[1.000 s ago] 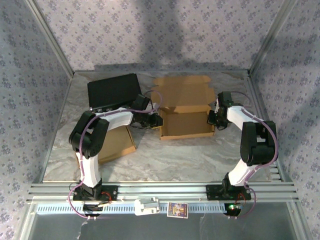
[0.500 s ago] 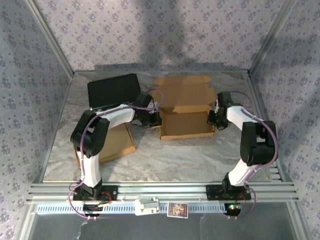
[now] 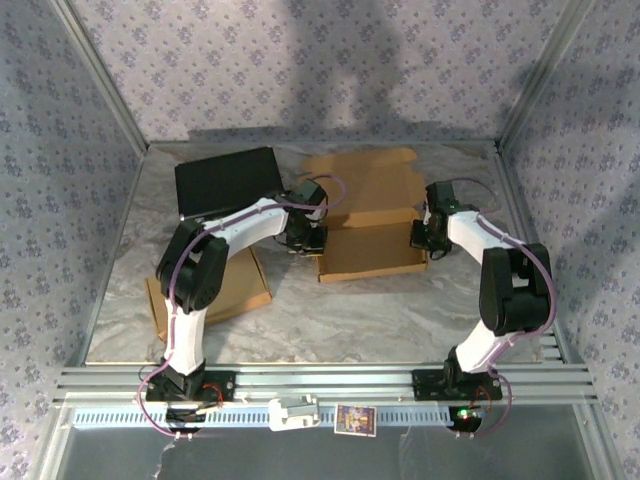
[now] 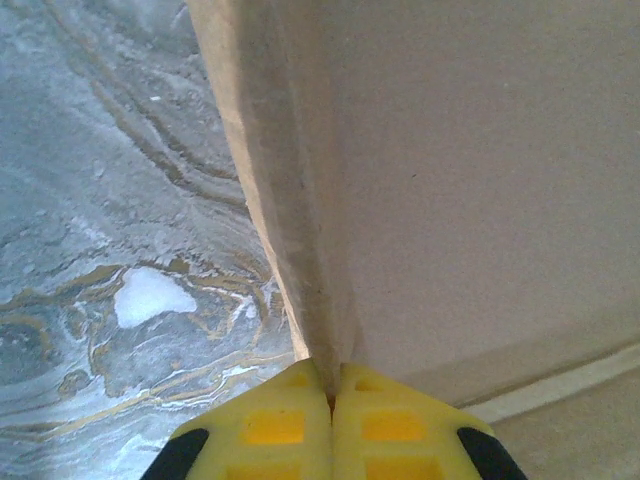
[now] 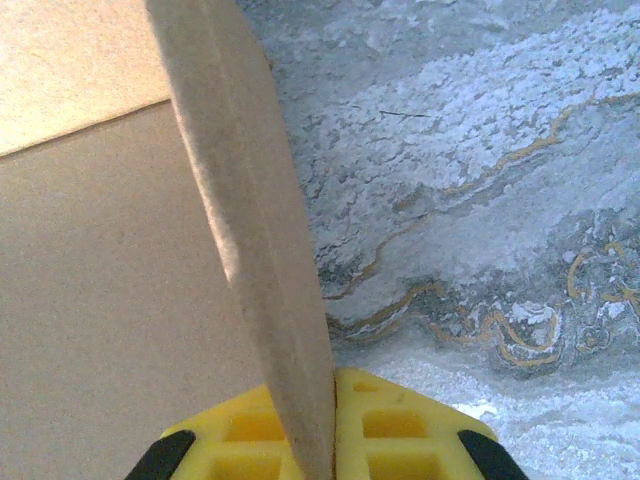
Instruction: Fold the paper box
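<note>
I see paper box mid worktop, between arms. Left tool pinched shut on its left side wall, right tool pinched on right wall. I must move both together, slow, so card stays straight.

A plain brown cardboard paper box, only partly folded, lies toward the far middle of the grey marbled table, with its wide lid flap spread out behind the shallow tray and a thin side wall standing on edge at each short end.
</note>
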`<state>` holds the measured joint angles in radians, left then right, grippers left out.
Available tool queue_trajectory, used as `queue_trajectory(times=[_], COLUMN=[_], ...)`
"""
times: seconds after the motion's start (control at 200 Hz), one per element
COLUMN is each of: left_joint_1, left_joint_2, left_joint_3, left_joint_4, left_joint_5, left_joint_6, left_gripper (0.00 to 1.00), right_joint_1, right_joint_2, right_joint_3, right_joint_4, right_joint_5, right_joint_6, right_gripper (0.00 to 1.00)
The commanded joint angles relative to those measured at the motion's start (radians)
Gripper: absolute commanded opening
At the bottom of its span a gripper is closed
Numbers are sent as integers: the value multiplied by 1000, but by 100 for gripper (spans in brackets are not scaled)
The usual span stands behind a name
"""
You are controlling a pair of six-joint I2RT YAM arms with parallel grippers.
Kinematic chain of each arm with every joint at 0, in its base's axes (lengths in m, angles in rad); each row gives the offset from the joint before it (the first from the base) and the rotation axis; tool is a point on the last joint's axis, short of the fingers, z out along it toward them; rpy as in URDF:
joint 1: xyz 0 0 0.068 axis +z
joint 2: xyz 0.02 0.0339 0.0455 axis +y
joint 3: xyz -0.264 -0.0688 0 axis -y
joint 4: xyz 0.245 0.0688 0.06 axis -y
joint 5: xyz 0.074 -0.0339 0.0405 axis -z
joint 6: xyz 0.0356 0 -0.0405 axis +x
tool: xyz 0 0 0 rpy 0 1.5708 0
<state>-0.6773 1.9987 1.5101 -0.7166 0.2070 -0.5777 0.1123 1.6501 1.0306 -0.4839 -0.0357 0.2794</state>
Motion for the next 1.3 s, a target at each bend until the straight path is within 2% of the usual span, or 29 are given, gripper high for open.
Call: queue_trajectory(times=[0.0, 0.19, 0.315, 0.465, 0.545, 0.665, 0.75, 0.835, 1.294], left_joint_1=[-26, -33, -35, 3, 17, 31, 28, 24, -29], left_joint_2=[63, 86, 67, 32, 13, 27, 47, 85, 134], left_joint_3=[21, 68, 45, -32, -57, -46, -16, 49, 154], left_joint_4=[-152, -191, -155, 10, 81, 90, 46, -88, -249], left_joint_5=[-67, -104, -102, 25, 57, 95, 60, 19, -145], left_joint_6=[-8, -34, -40, -53, -44, -25, -16, -7, -37], left_gripper=[0, 0, 0, 0, 0, 0, 0, 0, 0], right_joint_1=[22, 33, 30, 30, 30, 28, 28, 27, 40], right_joint_2=[-36, -48, -48, -47, -47, -47, -44, -43, -41], right_joint_3=[37, 33, 28, 20, 17, 18, 23, 26, 34], right_joint_4=[2, 0, 0, 5, 4, 4, 1, -2, 5], right_joint_5=[-25, -18, -26, -38, -42, -47, -47, -44, -32], right_joint_6=[5, 0, -9, -16, -17, -19, -20, -21, -23], right_gripper=[0, 0, 0, 0, 0, 0, 0, 0, 0])
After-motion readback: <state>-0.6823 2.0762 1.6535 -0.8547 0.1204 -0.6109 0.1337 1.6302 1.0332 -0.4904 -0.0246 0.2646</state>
